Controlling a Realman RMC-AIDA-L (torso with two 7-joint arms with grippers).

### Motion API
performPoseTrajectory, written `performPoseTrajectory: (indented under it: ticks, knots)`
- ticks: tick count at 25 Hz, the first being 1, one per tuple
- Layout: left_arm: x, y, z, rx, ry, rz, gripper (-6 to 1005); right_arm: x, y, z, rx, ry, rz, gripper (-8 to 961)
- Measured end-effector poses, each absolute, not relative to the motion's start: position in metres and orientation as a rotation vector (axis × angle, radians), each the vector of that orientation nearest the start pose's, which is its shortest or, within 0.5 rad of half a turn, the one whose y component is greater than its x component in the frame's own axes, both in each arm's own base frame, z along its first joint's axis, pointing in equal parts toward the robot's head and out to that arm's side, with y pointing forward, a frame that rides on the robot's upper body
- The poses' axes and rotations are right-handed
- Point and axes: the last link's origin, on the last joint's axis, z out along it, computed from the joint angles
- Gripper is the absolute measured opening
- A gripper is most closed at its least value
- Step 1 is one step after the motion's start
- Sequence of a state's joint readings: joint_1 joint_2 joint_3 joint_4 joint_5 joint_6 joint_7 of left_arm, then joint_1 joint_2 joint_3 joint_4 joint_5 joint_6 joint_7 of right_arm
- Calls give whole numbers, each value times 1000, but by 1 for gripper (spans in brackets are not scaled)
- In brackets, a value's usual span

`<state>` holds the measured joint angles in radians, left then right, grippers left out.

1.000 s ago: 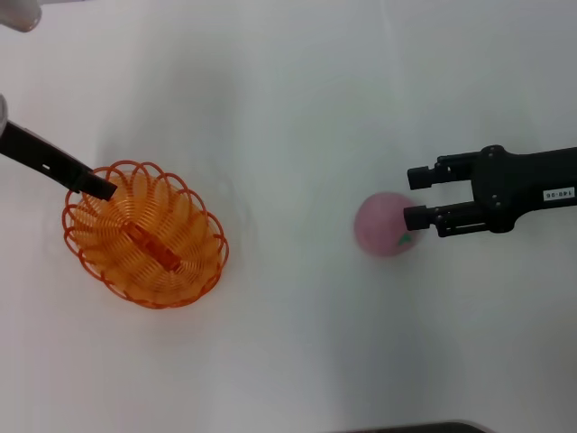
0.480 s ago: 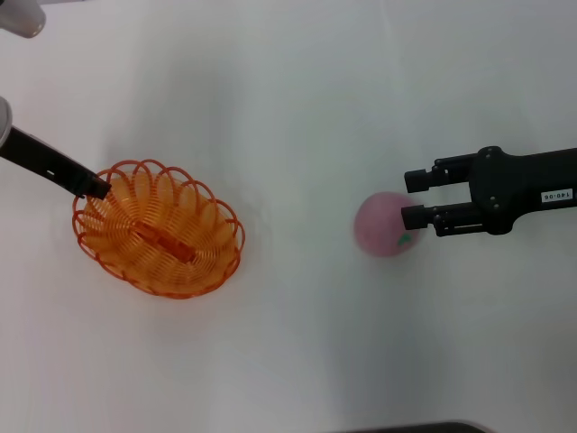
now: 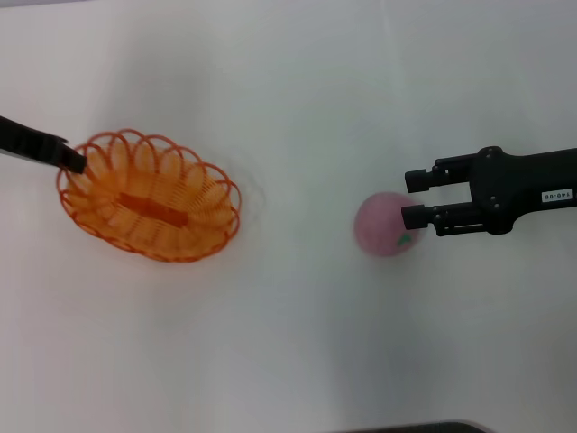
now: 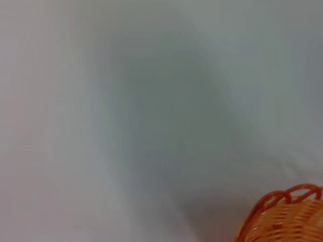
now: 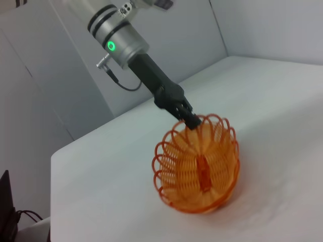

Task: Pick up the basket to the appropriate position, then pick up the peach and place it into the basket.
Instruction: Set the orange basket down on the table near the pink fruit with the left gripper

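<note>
The orange basket point(image 3: 149, 196) lies on the left of the white table, its long axis across the view. My left gripper point(image 3: 74, 161) is shut on its left rim loops. In the right wrist view the basket point(image 5: 199, 166) is slightly tilted, its rim held by the left gripper point(image 5: 191, 119). Part of its rim shows in the left wrist view point(image 4: 282, 214). The pink peach point(image 3: 380, 224) with its green leaf mark sits on the right. My right gripper point(image 3: 407, 198) is open just right of it, its nearer finger over the peach's edge.
The white table point(image 3: 288, 343) spreads around both things. A dark object point(image 3: 406, 428) sits at its near edge. In the right wrist view, grey wall panels point(image 5: 60, 91) stand behind the table's far edge.
The left gripper has tilted the basket up by its left rim, and turned it so its long axis lies more across. The right gripper and the peach have not moved.
</note>
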<state>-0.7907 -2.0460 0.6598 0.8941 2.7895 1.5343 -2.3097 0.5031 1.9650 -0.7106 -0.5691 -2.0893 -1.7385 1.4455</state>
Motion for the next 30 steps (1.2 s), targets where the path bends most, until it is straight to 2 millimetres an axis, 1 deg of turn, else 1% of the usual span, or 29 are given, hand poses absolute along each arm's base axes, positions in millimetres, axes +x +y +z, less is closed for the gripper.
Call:
performPoseTrajectory:
  ticks: [4, 9, 11, 13, 20, 27, 30]
  knots:
    - [-266, 386, 62, -2323, -1524, 98, 58, 290, 297, 22, -2907, 800, 636, 651]
    - [-276, 381, 74, -2232, -1641, -44, 49, 290, 297, 23, -2907, 795, 636, 651]
    - [-277, 378, 75, -2212, -1677, -107, 49, 290, 296, 24, -2904, 796, 636, 650]
    - [-277, 376, 73, -2202, -1707, -153, 49, 291, 296, 25, -2902, 796, 635, 650]
    - [-286, 363, 47, -2149, -1794, -241, 50, 293, 295, 26, -2899, 794, 632, 651]
    - [-293, 358, 41, -2084, -1850, -298, 50, 293, 295, 26, -2898, 795, 633, 650]
    - [-296, 356, 40, -2063, -1865, -303, 133, 292, 295, 25, -2901, 794, 633, 650]
